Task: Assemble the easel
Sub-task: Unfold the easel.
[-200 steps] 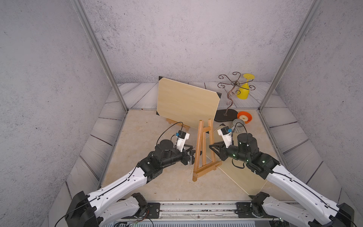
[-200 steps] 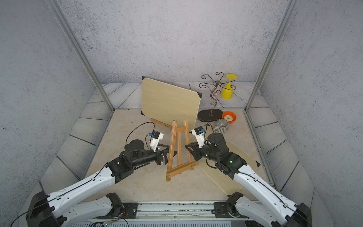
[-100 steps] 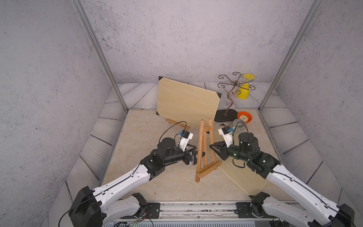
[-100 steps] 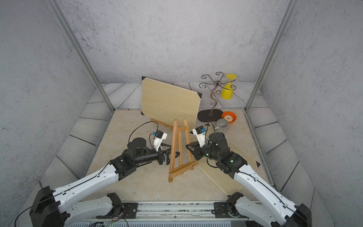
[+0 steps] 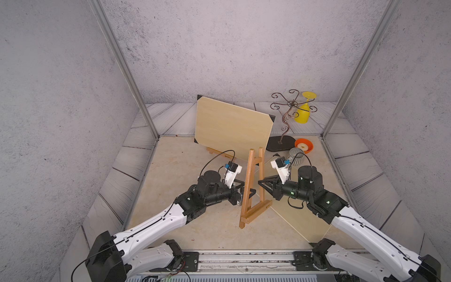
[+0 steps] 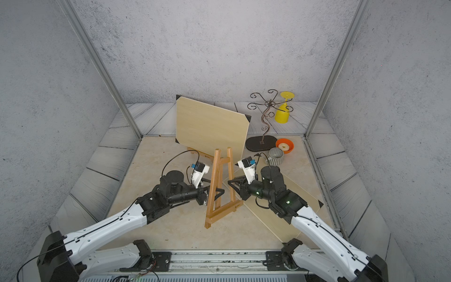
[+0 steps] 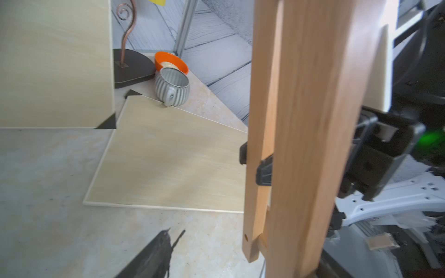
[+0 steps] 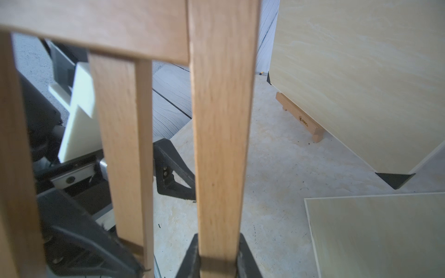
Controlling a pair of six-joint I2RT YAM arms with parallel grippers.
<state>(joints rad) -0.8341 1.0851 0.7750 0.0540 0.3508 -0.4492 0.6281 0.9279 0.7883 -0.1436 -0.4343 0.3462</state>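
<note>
The right wrist view (close-up) shows jaws clamping the easel [image 8: 221, 144].

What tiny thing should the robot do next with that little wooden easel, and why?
Probably close the left gripper on the slat between its open jaws. The right gripper clamps one front leg of the easel, so a second grip should let it be opened out.

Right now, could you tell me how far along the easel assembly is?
Done: the easel is held up off the table. In hand: the right gripper has its jaws shut on one leg, while the left gripper has its jaws open around another slat. Left: the loose board lies flat on the table, probably meant for the easel's ledge.
</note>
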